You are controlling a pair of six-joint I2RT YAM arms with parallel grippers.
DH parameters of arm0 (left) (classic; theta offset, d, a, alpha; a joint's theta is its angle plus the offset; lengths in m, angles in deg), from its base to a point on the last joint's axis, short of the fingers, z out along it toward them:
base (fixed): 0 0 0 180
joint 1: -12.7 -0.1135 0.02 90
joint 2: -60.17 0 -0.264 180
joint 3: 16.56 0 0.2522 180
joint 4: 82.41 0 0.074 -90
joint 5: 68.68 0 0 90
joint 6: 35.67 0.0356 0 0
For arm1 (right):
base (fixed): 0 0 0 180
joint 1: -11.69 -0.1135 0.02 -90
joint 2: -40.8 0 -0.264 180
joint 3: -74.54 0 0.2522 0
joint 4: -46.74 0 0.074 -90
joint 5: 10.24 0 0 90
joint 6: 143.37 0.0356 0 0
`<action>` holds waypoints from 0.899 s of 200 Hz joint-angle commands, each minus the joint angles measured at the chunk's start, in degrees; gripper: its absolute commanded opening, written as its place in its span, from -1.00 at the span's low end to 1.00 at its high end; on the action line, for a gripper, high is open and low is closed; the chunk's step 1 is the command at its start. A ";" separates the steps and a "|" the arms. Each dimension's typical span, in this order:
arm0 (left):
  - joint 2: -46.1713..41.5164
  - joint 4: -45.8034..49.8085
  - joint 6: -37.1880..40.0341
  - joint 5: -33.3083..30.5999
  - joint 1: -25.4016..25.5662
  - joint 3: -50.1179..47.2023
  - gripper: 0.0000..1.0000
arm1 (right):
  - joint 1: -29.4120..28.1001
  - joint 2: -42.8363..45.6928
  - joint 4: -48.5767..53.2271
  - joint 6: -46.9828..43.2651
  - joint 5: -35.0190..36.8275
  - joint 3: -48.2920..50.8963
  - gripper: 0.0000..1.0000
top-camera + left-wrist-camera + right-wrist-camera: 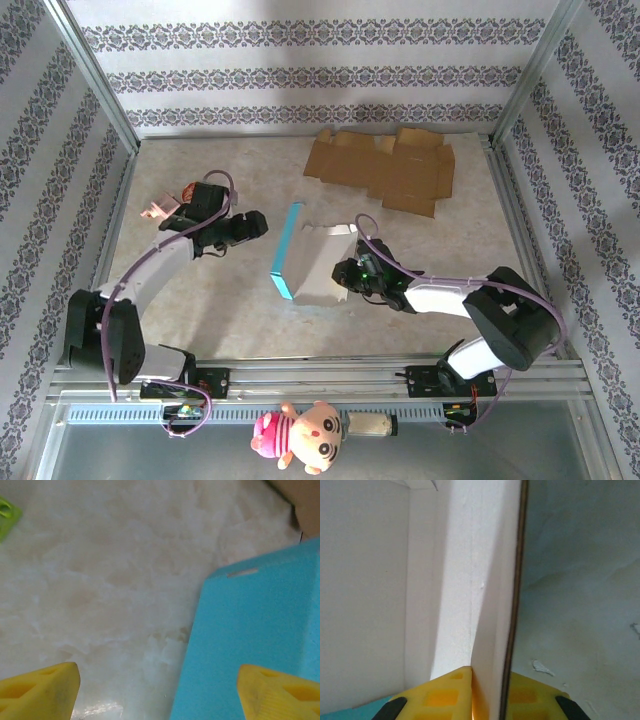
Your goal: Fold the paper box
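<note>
Paper box [318, 262] wall between right jaws

The pale marble-patterned desk [200, 300] carries a flattened brown cardboard sheet [385, 168] at its far right corner. A small pink object [152, 211] sits near its left edge. An orange-headed plush doll [305, 435] lies just beyond its near edge, about midway.

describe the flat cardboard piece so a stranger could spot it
Start at the pale table and go to its far edge, right of centre. The flat cardboard lies there, brown and unfolded, unlike the white-and-blue box standing mid-table.
</note>
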 commanded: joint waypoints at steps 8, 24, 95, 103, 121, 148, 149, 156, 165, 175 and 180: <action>2.06 -5.02 -0.27 15.50 -0.02 -1.24 0.63 | -0.36 -2.75 1.59 -2.78 1.97 0.77 -0.74; 1.41 -9.94 -2.71 18.53 0.03 -2.48 0.62 | -0.41 -3.18 1.60 -3.29 1.94 0.41 -0.74; -1.56 -11.97 -2.39 18.09 2.65 -0.73 0.69 | -0.59 -4.09 1.93 -4.21 1.39 -0.73 -0.73; -1.22 -8.12 -0.65 14.77 2.92 0.31 0.69 | -0.67 -4.08 2.05 -4.16 1.36 -0.82 -0.74; -0.39 -3.47 1.71 9.40 2.97 1.20 0.69 | -0.82 -3.94 2.02 -4.26 1.18 -1.00 -0.73; 2.81 -0.48 3.39 10.26 3.75 2.91 0.67 | -0.89 -3.76 2.30 -4.47 1.48 -1.26 -0.73; 2.96 -0.48 3.44 10.37 3.79 2.96 0.67 | -0.86 -3.73 2.32 -4.51 1.51 -1.26 -0.73; 3.62 -0.55 3.46 11.08 4.26 3.23 0.62 | -0.88 -3.79 2.27 -4.62 1.62 -1.31 -0.73; 4.52 -0.75 3.42 12.06 4.87 3.55 0.56 | -0.88 -3.88 2.30 -4.63 1.62 -1.35 -0.73; 5.66 -0.78 3.18 13.03 5.14 3.90 0.45 | -0.94 -4.10 2.19 -4.64 1.83 -1.35 -0.73; 6.06 -0.68 3.11 13.26 5.28 4.16 0.36 | -1.02 -4.13 2.21 -4.72 1.83 -1.35 -0.73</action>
